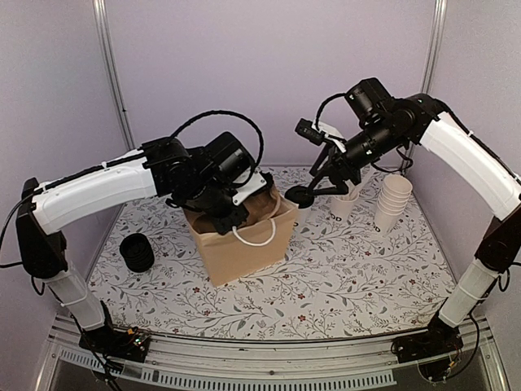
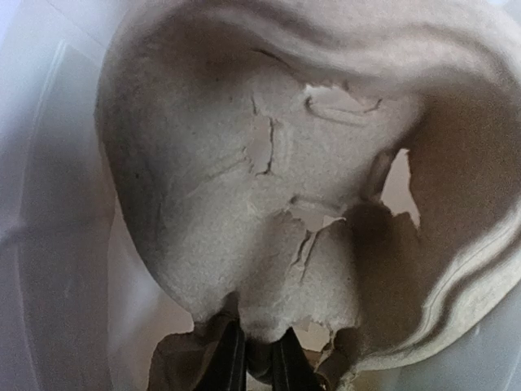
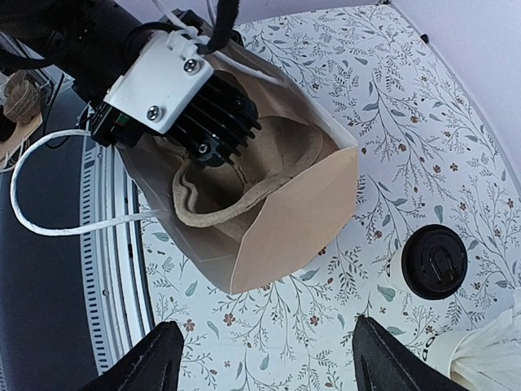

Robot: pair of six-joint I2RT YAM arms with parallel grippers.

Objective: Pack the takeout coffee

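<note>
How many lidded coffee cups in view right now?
1. The lidded cup stands on the table just right of the brown bag in the top view. More may be hidden inside the bag.

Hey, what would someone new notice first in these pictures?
The brown bag in the middle, with the left gripper reaching into it and pinching a pulp tray. Just right of it stands a black-lidded cup, with the open right gripper hovering well above.
</note>
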